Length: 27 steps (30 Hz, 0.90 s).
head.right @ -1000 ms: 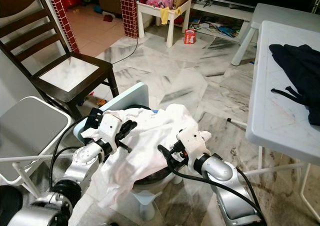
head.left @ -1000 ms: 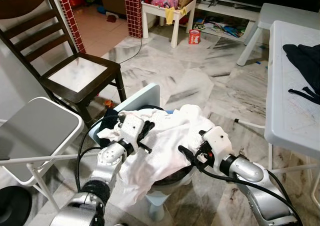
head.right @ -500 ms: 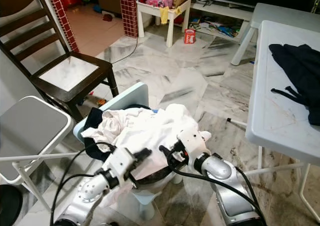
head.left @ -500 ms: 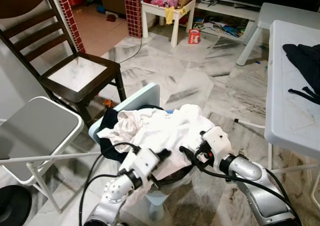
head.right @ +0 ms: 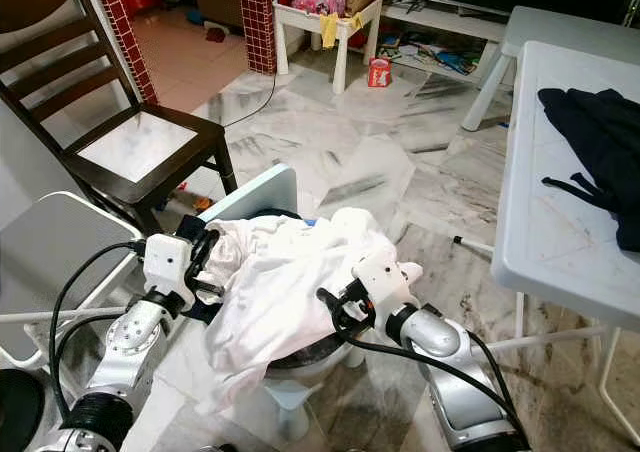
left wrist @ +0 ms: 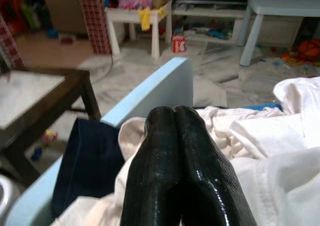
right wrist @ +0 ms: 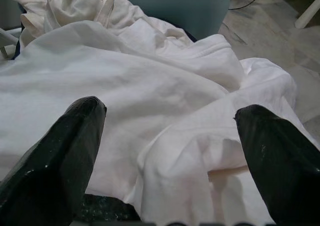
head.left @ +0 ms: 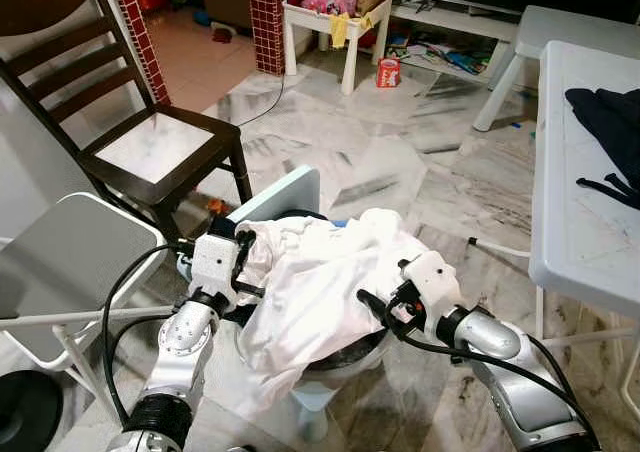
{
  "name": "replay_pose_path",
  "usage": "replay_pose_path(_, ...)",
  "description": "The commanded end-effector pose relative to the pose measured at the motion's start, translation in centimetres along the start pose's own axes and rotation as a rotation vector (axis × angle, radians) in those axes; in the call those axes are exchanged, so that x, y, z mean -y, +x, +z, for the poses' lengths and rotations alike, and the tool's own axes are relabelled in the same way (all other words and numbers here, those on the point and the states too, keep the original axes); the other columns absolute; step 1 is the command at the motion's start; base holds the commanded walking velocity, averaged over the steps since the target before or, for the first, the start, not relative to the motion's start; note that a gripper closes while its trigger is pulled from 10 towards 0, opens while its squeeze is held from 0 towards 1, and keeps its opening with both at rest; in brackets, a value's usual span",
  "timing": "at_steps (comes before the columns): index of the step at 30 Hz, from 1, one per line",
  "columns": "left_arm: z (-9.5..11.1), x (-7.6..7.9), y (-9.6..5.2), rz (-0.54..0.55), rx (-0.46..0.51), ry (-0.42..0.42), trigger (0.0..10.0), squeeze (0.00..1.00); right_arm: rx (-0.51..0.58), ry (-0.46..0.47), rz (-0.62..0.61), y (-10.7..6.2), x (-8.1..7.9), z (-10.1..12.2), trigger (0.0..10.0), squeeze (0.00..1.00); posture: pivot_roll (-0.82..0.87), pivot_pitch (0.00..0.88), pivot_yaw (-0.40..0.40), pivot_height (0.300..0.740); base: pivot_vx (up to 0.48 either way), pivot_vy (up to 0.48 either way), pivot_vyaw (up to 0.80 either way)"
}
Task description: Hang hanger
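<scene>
left gripper (head.left: 243, 257) is back up at the white shirt's (head.left: 320, 292) edge, fingers together; right gripper (head.left: 375, 307) waits spread apart, no hanger found yet.

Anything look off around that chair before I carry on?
Yes. A crumpled white garment is heaped over the small light-blue chair, one edge hanging off the seat toward the marble floor. A dark garment is bunched beneath it. The left gripper sits shut at the heap's edge; the right gripper is open over it.
</scene>
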State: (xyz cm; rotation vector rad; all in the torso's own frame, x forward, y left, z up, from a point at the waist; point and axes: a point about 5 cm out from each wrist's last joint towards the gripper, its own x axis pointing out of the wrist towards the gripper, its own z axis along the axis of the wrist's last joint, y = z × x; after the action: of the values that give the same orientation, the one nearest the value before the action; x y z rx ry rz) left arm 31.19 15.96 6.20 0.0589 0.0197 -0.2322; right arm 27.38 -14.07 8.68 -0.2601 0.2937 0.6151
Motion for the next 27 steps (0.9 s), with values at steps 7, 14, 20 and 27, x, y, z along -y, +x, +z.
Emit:
replay_pose_path(7,0.1,0.5,1.5,-0.039,-0.053,-0.139,10.0,1.00,0.000,-0.024,-0.006,-0.3,-0.1,-0.1,10.0,0.00,-0.14,0.104,-0.024,0.740,0.000,0.000,0.00)
replay_pose_path(14,-0.2,1.8,2.1,-0.093,-0.093,-0.244,10.0,1.00,-0.001,-0.031,-0.017,-0.3,-0.1,-0.1,10.0,0.00,-0.14,0.106,-0.019,0.740,0.000,0.000,0.00)
replay_pose_path(20,-0.8,3.0,2.0,-0.129,-0.119,-0.293,10.0,1.00,-0.002,-0.032,-0.021,-0.4,-0.1,-0.2,10.0,0.00,-0.15,0.111,-0.018,0.740,0.000,0.000,0.00)
replay_pose_path(27,-1.2,3.3,1.9,-0.164,-0.153,-0.304,10.0,1.00,-0.007,-0.033,-0.023,-0.6,-0.2,-0.3,10.0,0.00,-0.16,0.117,-0.014,0.740,0.000,0.000,0.00)
